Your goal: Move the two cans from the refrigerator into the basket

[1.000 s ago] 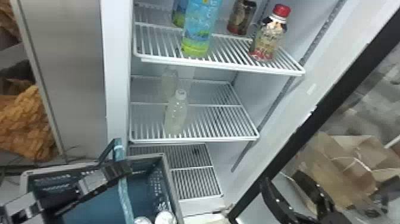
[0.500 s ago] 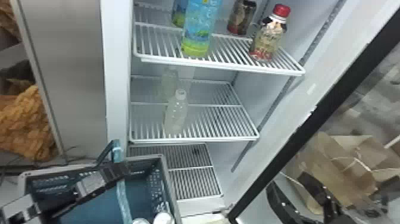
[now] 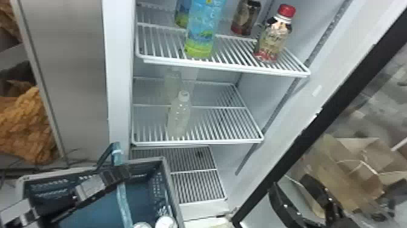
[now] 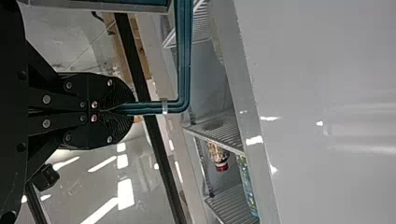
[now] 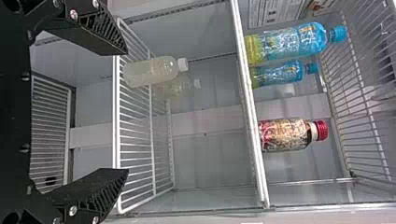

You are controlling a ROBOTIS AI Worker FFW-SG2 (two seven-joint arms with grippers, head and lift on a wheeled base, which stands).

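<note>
Two cans with pale round tops, one can [image 3: 166,222] beside another can [image 3: 142,225], are inside the basket [image 3: 172,194] near its right wall. My left gripper [image 3: 122,173] is over the basket, shut on its blue-green handle [image 3: 124,200]. The left wrist view gives the left gripper [image 4: 133,108] with its fingers closed around the handle [image 4: 185,56]. At the lower right, by the door, stands my right gripper [image 3: 289,181]. The right gripper [image 5: 127,111] has widely parted fingers facing the refrigerator shelves [image 5: 152,140], with nothing between them.
A cloudy bottle [image 3: 179,116] stands on the middle shelf, another behind it. Above are a blue-green bottle [image 3: 202,30], a red-capped bottle [image 3: 274,36] and other drinks. The door's black frame [image 3: 306,136] slants along the right; paper bags [image 3: 357,163] are beyond.
My right gripper has shifted slightly at the lower right. The basket and its two cans have moved a little to the left. My left gripper keeps its hold on the handle.
</note>
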